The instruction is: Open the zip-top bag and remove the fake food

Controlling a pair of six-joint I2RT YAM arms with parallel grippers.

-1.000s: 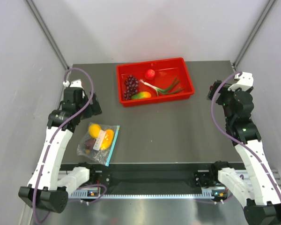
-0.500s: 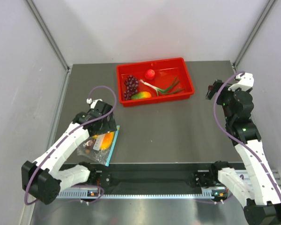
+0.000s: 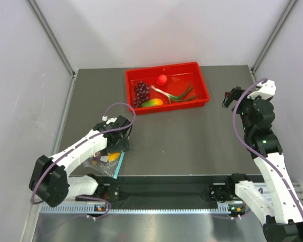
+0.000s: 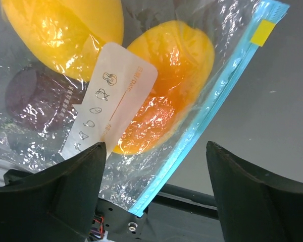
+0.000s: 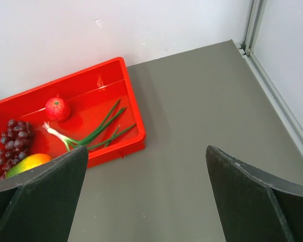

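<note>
The zip-top bag (image 4: 141, 166) lies flat near the table's front left, also seen in the top view (image 3: 105, 164). Its teal zip strip (image 4: 212, 96) runs diagonally, and it has a white label (image 4: 111, 101). Inside are a yellow lemon (image 4: 65, 25), an orange-yellow mango shape (image 4: 171, 65) and a dark maroon piece (image 4: 28, 96). My left gripper (image 4: 155, 151) is open just above the bag's zip edge, empty, and partly hides the bag in the top view (image 3: 120, 141). My right gripper (image 5: 146, 151) is open and empty, high at the right (image 3: 228, 98).
A red tray (image 3: 204, 85) stands at the back middle, also in the right wrist view (image 5: 134, 108). It holds purple grapes (image 5: 12, 138), a small red ball (image 5: 57, 108), green onion (image 5: 93, 132) and an orange-green fruit (image 5: 28, 162). The table's front edge lies just past the bag's corner.
My left arm has swung from the far left in and down over the bag, now covering its upper part. The right arm has barely moved.
</note>
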